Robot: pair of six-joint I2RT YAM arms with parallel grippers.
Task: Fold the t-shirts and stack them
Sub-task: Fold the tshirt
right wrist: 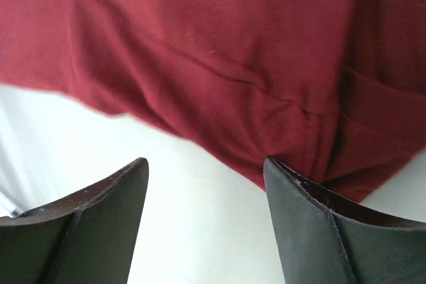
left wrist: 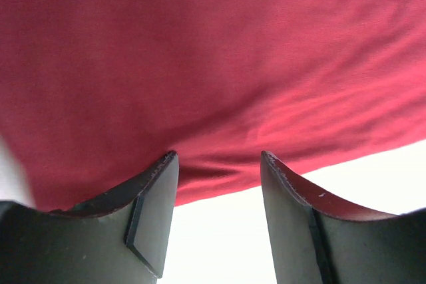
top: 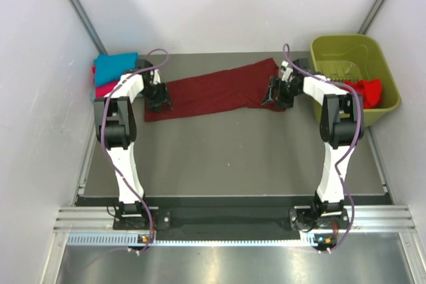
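Observation:
A dark maroon t-shirt (top: 216, 90) lies as a long folded strip across the far part of the table. My left gripper (top: 160, 103) is open at its left end, the cloth edge (left wrist: 213, 98) just past the fingertips. My right gripper (top: 275, 96) is open at its right end, over the cloth's near edge (right wrist: 219, 78). A teal shirt (top: 114, 66) lies on a pink-red one (top: 103, 88) at the far left. A bright red shirt (top: 365, 90) sits in the basket. The pale grey-blue shirt shows a little under the pink-red one.
The olive-green plastic basket (top: 346, 54) stands at the far right, next to my right arm. White walls close in the table on the left, right and back. A metal rail (top: 233, 221) runs along the near edge by the arm bases.

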